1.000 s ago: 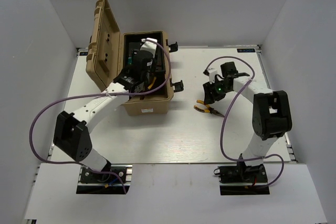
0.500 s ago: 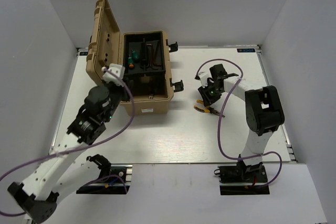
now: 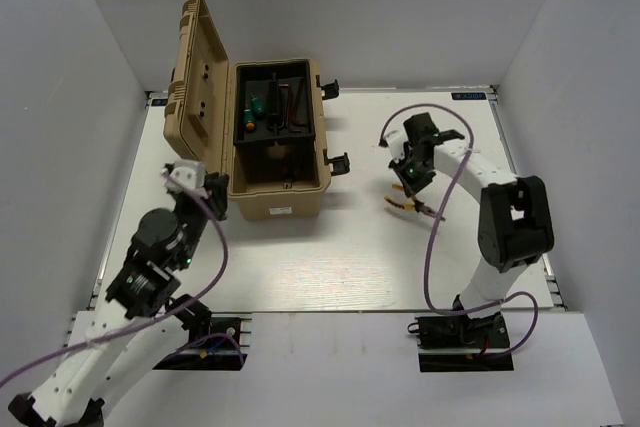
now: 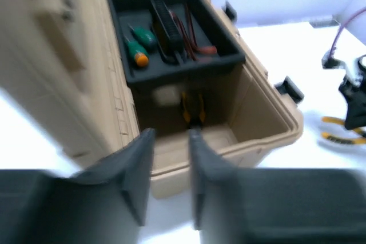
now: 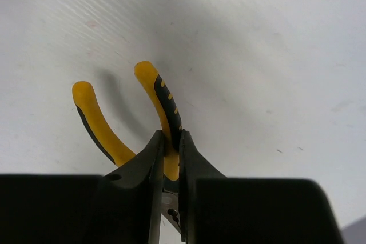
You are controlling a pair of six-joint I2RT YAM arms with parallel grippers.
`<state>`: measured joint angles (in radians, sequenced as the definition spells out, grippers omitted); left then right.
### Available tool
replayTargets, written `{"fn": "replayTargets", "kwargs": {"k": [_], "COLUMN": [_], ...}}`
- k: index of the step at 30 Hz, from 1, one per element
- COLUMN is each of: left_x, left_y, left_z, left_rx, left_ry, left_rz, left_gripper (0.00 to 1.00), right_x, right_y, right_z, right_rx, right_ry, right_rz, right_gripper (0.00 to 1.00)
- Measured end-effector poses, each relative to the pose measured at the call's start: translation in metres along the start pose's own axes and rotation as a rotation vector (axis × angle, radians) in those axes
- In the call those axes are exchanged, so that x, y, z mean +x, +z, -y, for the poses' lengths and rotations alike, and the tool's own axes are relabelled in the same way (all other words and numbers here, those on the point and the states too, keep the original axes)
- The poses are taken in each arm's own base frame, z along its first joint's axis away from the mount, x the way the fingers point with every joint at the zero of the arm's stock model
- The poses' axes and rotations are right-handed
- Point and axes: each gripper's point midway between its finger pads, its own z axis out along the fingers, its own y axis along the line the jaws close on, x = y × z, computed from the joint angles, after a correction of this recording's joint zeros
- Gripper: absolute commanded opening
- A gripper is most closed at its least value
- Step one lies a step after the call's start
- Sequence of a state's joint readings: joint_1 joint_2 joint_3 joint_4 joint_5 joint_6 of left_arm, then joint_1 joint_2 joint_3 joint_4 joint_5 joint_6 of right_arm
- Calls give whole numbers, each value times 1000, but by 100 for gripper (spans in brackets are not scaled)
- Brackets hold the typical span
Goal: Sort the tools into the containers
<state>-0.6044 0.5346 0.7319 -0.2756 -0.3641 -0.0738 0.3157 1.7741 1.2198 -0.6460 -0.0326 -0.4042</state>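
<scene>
One tan toolbox (image 3: 276,204) is standing open, holding one black tray (image 4: 171,70). Two green-handled screwdrivers (image 4: 144,37) are lying in that tray. Two yellow-and-black pliers (image 5: 162,92) are showing, the second pliers (image 4: 192,107) lying deep inside the toolbox.

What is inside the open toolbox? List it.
The black tray holds two green-handled screwdrivers and thin dark items, too blurred to name. Yellow-handled pliers sit in the box below. The space under the tray is partly hidden.
</scene>
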Motion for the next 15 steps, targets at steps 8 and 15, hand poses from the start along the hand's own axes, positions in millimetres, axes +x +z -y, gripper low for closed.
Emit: {"fn": "replayTargets", "kwargs": {"k": [8,15], "left_x": [-55,-37], "left_y": [-60,-47], "left_z": [-40,-50], "left_rx": [-100,-191], "left_ry": [-133,-126], "left_rz": [306,229], "left_gripper": [26,57], "right_x": [-122,-211], "right_y": [-130,-161], "right_z": [-4,-88], "right_rx": [-26,-228], "right_ry": [-138,-345], "right_rz": [385,596], "right_gripper": [0,0]}}
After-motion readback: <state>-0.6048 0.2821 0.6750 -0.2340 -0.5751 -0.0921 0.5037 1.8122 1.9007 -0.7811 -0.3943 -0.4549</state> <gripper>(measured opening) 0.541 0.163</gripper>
